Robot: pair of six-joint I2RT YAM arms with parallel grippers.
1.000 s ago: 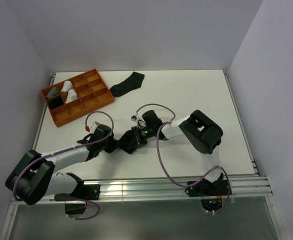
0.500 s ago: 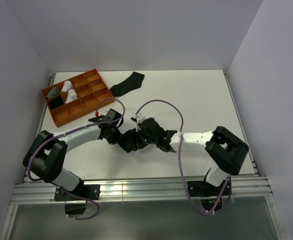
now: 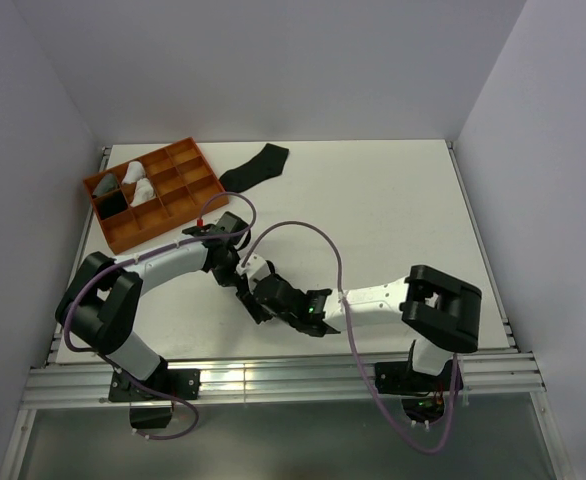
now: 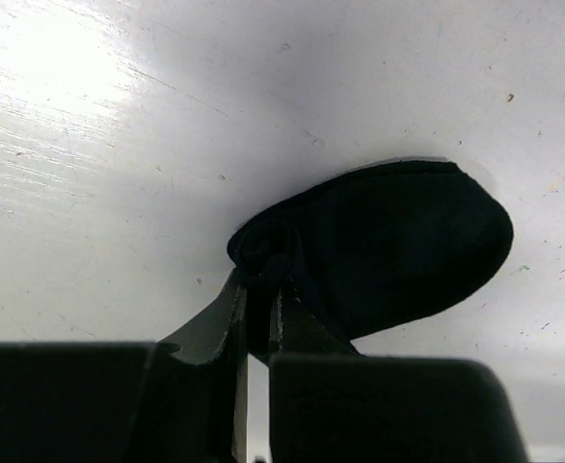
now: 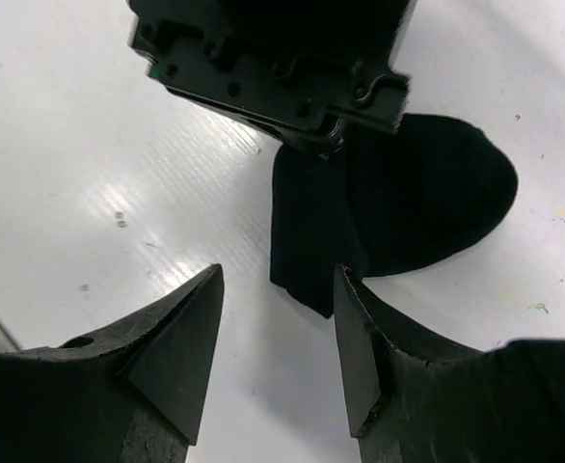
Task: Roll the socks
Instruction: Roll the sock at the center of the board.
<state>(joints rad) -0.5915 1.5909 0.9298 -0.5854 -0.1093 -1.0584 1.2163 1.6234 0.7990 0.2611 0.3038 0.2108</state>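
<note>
Left gripper [image 4: 263,294]: jaws pinched on black sock [image 4: 398,241], arm stretched low. Right gripper [image 5: 277,285]: jaws apart, facing it.

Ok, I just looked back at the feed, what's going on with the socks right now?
The left gripper is shut on the bunched end of a black sock lying on the table. The right gripper is open beside that sock, not gripping it. A second black sock lies flat at the far side, near the orange tray that holds a few socks.

Black sock [image 4: 398,241], orange tray [image 3: 168,226].
</note>
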